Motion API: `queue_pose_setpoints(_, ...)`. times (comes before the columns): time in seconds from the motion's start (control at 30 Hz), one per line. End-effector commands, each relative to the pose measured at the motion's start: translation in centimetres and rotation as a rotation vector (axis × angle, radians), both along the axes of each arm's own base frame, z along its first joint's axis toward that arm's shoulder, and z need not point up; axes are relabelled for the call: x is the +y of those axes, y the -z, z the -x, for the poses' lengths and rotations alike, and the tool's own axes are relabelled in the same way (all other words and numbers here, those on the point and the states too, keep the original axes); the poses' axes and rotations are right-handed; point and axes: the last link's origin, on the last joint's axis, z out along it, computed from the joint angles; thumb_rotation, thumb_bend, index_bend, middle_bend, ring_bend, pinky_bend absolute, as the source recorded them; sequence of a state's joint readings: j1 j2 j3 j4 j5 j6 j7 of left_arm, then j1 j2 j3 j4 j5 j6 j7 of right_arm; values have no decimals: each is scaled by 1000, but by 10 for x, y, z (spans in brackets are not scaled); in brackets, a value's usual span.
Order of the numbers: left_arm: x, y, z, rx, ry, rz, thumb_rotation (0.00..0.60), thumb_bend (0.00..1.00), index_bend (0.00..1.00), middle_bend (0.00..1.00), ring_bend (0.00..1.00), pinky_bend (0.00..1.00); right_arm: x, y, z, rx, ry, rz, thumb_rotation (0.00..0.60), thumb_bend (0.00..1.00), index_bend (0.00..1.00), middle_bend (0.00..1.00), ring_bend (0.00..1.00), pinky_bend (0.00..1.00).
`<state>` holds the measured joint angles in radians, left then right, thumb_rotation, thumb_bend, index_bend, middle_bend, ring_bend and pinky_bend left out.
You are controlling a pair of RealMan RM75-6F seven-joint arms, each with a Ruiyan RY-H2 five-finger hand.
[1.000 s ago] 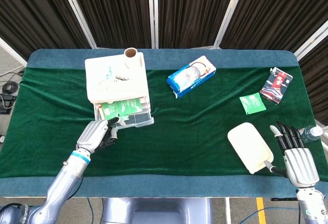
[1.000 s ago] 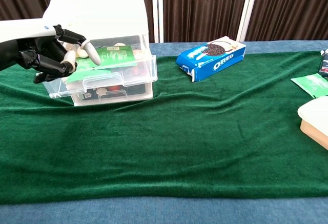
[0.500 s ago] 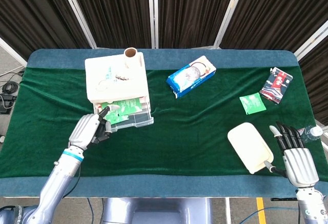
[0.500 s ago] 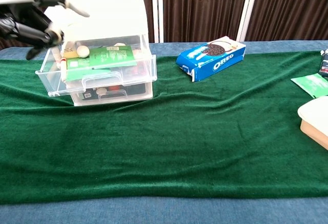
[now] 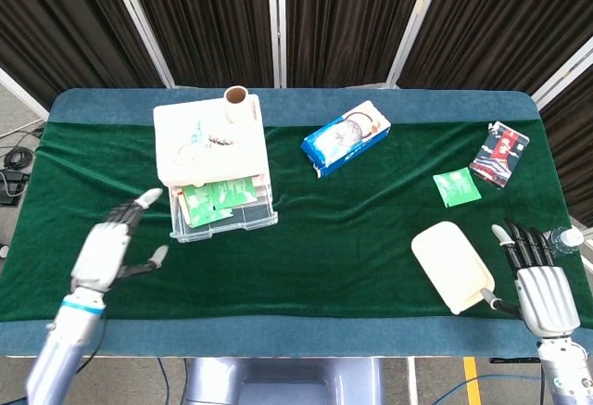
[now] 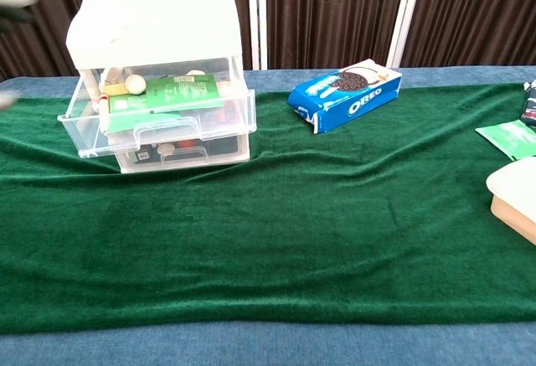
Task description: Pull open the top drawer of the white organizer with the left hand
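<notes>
Both hands, left hand (image 5: 104, 252) and right hand (image 5: 540, 286), fingers apart, lie clear of the jutting top drawer (image 5: 225, 213).

**Velvet, clear plastic and glossy packs**

The worktop (image 6: 276, 240) wears a green cloth with a soft, matt, velvety nap, creased into ridges. On it the organizer (image 6: 159, 73) has a milky, matt plastic shell, and its top drawer (image 6: 155, 115) is clear, shiny plastic. Right of the organizer, the biscuit pack (image 6: 345, 96) is glossy blue wrapping. The left hand (image 5: 109, 249) looks smooth silver-grey and the right hand (image 5: 539, 280) much the same, with dark fingers (image 5: 519, 238).
</notes>
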<state>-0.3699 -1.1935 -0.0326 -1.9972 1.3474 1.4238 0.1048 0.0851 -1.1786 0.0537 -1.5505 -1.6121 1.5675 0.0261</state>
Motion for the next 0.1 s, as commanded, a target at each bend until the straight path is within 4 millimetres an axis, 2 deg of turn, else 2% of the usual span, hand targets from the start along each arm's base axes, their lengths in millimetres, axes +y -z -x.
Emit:
queue_pose_setpoints(0.03, -30, -9, 54, 167, -40, -111, 600, 134, 0, 0, 0, 0, 0, 2, -1, 6, 1, 2, 600, 36, 0, 0, 0, 0)
queue_pose_setpoints(0.1, -33, -9, 62, 180, -49, -132, 600, 78, 0, 0, 0, 0, 0, 2, -1, 9, 1, 2, 600, 36, 0, 0, 0, 0)
